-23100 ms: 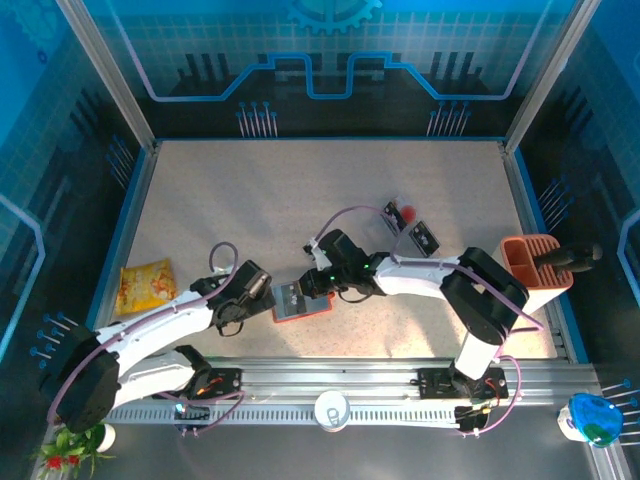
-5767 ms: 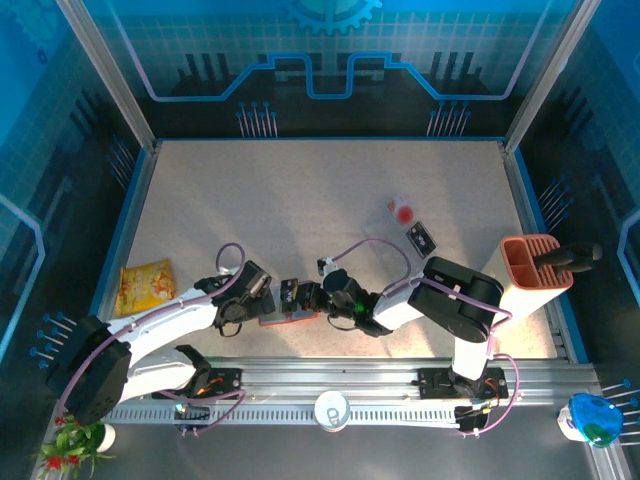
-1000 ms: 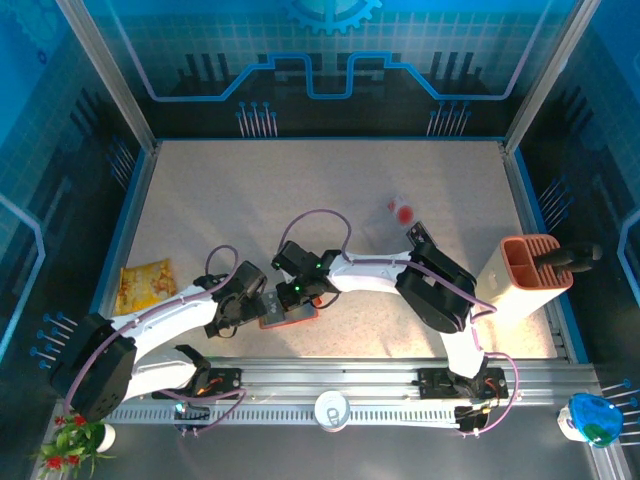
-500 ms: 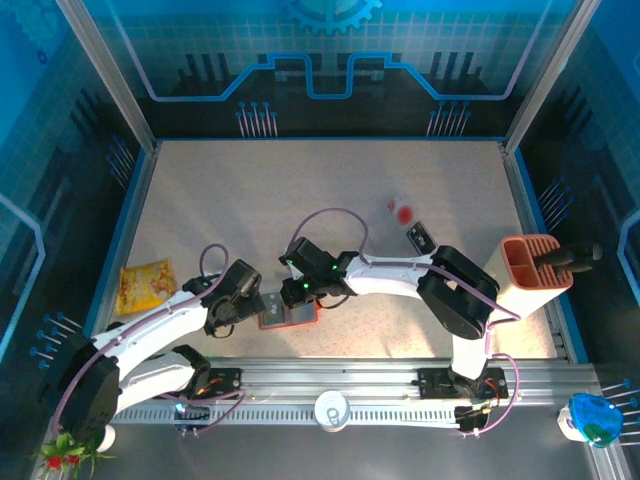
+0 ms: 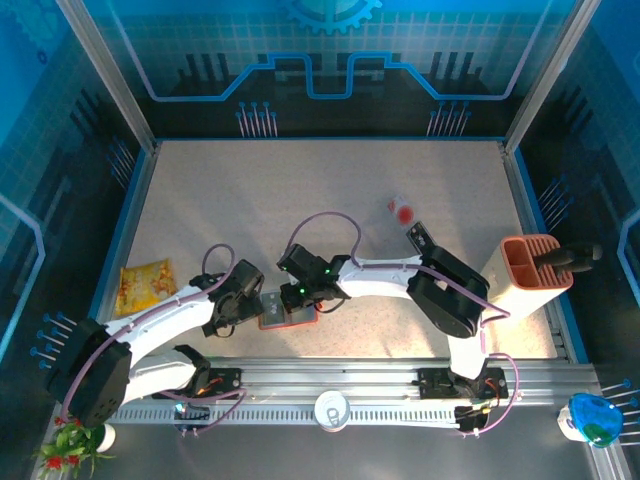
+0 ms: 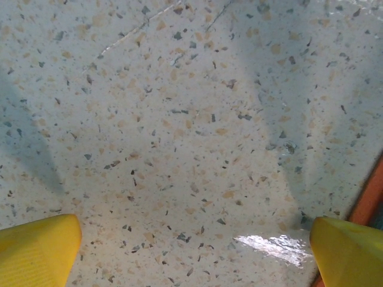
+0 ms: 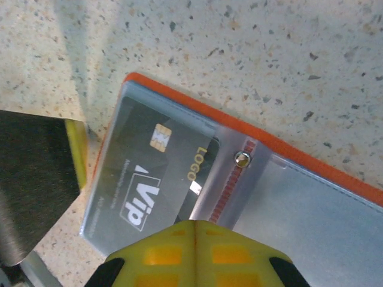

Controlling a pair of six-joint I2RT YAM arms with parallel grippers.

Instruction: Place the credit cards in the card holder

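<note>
The card holder [image 5: 300, 319] lies open on the table near the front edge, with an orange rim and grey inner pockets [image 7: 311, 203]. A dark credit card [image 7: 143, 179] marked VIP sits in its left pocket. My right gripper [image 7: 194, 239] is shut just over the card's near edge; I cannot tell if it touches. My left gripper [image 5: 254, 305] is open at the holder's left edge, one finger [image 7: 36, 179] beside it. In the left wrist view the left gripper [image 6: 191, 257] has bare table between its yellow tips and the holder's orange edge [image 6: 372, 200] at the right. Two more credit cards lie apart: a pink-red one [image 5: 400, 210] and a dark one [image 5: 419, 237].
A terracotta slotted bin [image 5: 530, 268] holding a dark object stands at the right edge. A yellow snack bag [image 5: 145, 286] lies at the left. A paper cup [image 5: 331, 408] sits on the front rail. Blue walls ring the table.
The right arm has shifted slightly, and its shut gripper stays over the card holder. The left gripper remains open at the holder's left edge.
</note>
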